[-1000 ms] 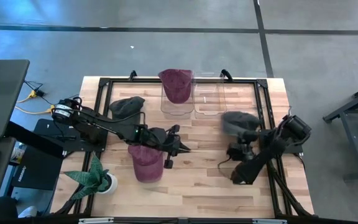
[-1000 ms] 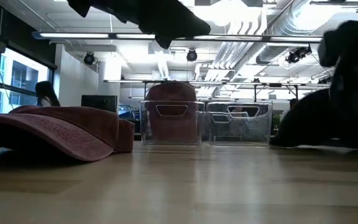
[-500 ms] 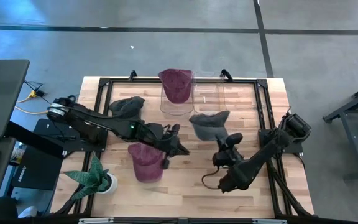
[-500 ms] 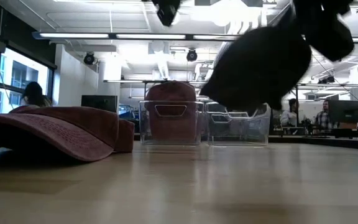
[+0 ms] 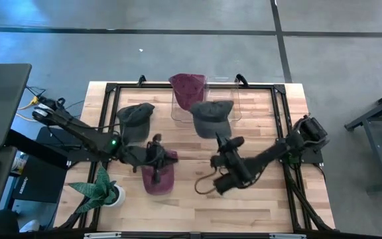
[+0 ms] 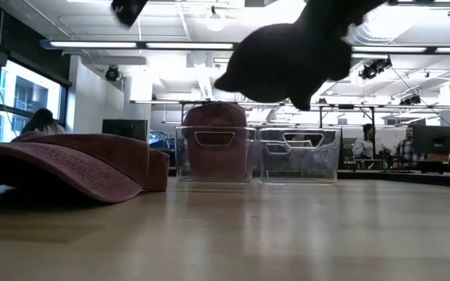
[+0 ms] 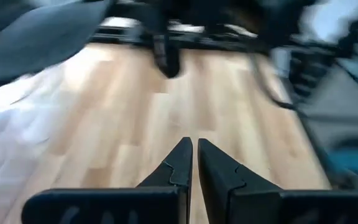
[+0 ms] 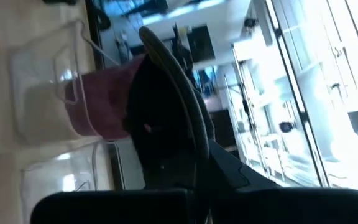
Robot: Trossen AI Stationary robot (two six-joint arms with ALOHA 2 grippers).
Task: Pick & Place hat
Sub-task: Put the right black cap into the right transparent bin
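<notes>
With one maroon hat (image 5: 187, 88) already binned, the right tool (image 5: 219, 142), clenched on the grey hat (image 5: 211, 117), carries it toward the empty clear bin (image 5: 227, 105); the closed left tool (image 5: 156, 174) hovers over the maroon table hat (image 5: 159, 176).

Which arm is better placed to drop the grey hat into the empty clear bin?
The right. The right gripper already holds the grey hat aloft beside the empty clear bin. The left gripper is shut and empty over the maroon hat, farther away.
</notes>
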